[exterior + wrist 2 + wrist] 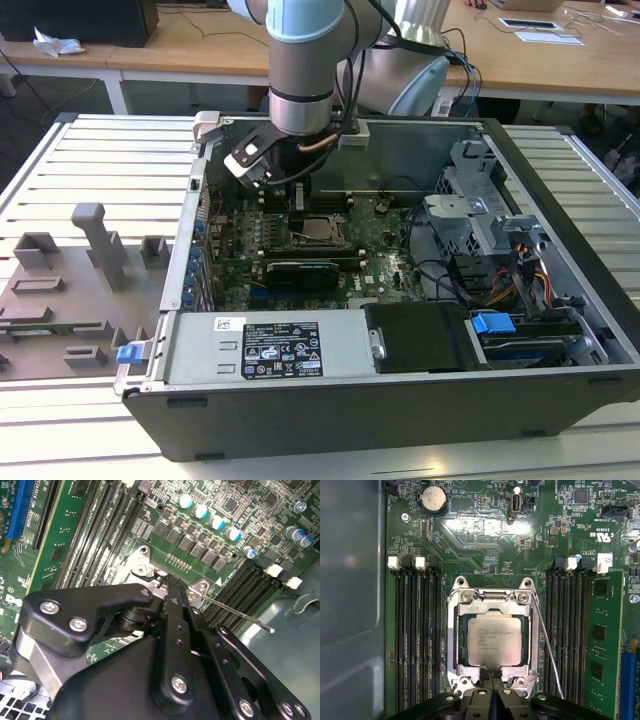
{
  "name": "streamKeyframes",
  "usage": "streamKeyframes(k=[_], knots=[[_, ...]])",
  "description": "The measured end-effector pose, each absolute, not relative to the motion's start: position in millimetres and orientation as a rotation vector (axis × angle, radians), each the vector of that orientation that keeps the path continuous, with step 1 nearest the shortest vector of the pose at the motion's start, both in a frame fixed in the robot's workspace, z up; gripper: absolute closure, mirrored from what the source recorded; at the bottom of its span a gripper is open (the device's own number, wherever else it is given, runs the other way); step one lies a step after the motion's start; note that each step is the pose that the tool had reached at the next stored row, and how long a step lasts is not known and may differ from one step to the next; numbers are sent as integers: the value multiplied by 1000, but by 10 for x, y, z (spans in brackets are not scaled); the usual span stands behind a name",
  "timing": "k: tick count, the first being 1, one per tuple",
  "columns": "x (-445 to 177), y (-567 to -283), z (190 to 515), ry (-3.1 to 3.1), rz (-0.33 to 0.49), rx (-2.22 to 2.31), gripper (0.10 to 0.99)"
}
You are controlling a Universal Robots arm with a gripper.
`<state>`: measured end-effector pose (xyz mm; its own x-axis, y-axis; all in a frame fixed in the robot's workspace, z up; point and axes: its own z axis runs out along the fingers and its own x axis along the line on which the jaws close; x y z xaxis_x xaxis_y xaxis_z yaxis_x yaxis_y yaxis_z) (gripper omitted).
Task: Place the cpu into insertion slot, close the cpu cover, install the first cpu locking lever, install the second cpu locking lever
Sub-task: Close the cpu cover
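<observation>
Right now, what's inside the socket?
The chip lies in the socket, its grey top showing through the window of the cover. Whatever is under it is hidden; the pincer covers one socket edge.

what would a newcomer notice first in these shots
In the exterior view, the arm reaches down into the open case. In the first wrist view, the silver cpu sits framed by the cover, with the gripper at the cover's edge and a thin lever slanting beside it.
</observation>
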<state>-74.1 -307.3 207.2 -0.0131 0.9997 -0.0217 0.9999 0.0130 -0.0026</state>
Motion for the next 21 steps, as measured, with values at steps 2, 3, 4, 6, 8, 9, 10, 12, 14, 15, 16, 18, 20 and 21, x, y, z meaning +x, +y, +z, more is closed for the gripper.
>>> streamKeyframes(k=[2,3,4,6,8,9,10,12,14,15,16,18,20,21], knots=[[-741,-3073,2099,2226,-27,2197,980],[-740,-3074,2112,2226,-27,2197,980],[-718,-3073,2117,2226,-27,2197,980],[-670,-3073,2118,2226,-27,2197,980],[-589,-3073,2118,2227,-29,2198,980],[-550,-3073,2119,2227,-30,2199,980],[-512,-3074,2119,2228,-30,2199,980],[-443,-3073,2118,2228,-32,2200,980],[-379,-3074,2129,2229,-32,2200,980],[-376,-3074,2145,2229,-32,2200,980],[-376,-3074,2161,2228,-32,2200,980],[-374,-3073,2253,2229,-32,2200,980],[-375,-3074,2347,2229,-32,2200,980],[-375,-3074,2367,2229,-32,2200,980]])
